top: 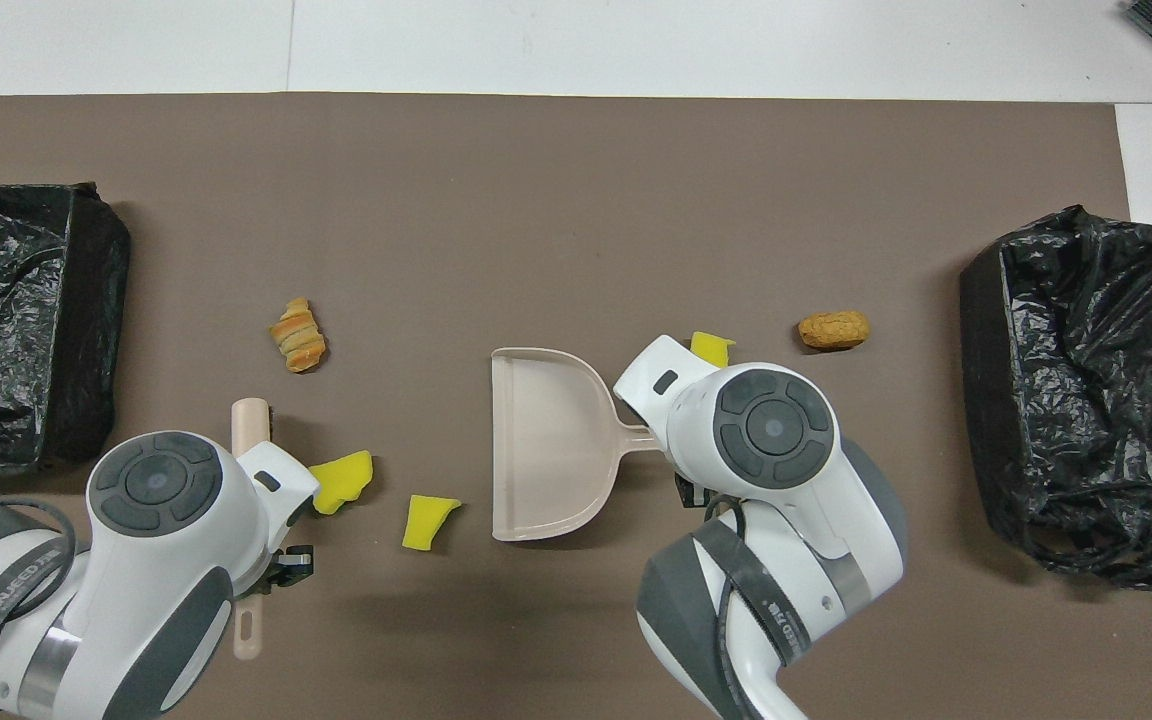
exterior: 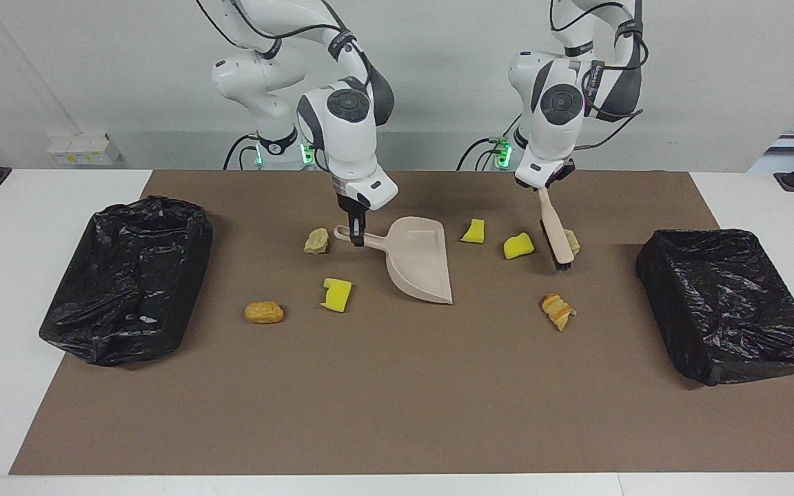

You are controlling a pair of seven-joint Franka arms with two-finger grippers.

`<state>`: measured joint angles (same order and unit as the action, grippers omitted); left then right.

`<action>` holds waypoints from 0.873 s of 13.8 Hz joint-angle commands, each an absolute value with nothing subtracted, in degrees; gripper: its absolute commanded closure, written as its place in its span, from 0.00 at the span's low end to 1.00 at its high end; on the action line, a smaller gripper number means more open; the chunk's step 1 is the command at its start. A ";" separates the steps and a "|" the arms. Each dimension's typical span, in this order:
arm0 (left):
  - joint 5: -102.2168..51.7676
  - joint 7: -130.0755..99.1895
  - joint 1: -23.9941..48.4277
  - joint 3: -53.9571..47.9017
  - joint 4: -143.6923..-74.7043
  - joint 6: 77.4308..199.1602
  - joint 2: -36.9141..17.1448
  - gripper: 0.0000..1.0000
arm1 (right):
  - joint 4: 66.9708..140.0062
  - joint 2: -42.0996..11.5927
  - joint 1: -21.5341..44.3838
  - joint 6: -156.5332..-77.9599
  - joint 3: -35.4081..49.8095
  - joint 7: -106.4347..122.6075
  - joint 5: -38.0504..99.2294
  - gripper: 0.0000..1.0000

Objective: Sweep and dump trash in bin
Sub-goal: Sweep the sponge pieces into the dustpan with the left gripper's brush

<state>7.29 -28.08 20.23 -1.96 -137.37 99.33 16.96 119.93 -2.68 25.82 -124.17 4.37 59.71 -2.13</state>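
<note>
My right gripper [exterior: 358, 233] is shut on the handle of the beige dustpan [exterior: 419, 258], which lies on the mat with its mouth toward the left arm's end. My left gripper [exterior: 544, 184] is shut on the brush [exterior: 555, 238], bristles down above the mat, over a pale beige lump [exterior: 573, 241]. Two yellow sponge chunks [exterior: 473, 231] [exterior: 518, 245] lie between brush and dustpan. A croissant-like lump [exterior: 557, 311] lies farther from the robots. A beige lump [exterior: 316, 241], a yellow sponge [exterior: 337, 294] and a golden-brown lump [exterior: 263, 312] lie toward the right arm's end.
Two bins lined with black bags stand on the brown mat [exterior: 397, 399], one at the right arm's end [exterior: 128, 324] and one at the left arm's end [exterior: 735, 344]. In the overhead view they show at the mat's ends [top: 986, 400] [top: 86, 300].
</note>
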 commanded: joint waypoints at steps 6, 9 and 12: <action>10.28 -23.92 10.21 -2.64 -138.69 104.23 20.13 1.00 | 124.72 0.97 26.46 -125.51 4.48 58.10 -1.14 1.00; 10.28 -23.73 8.35 -2.64 -142.54 109.76 19.51 1.00 | 124.80 1.40 26.72 -124.90 4.48 57.83 -1.14 1.00; 10.28 -19.79 8.35 -2.64 -144.40 109.95 19.69 1.00 | 125.42 1.67 27.77 -124.81 4.48 56.18 -0.97 1.00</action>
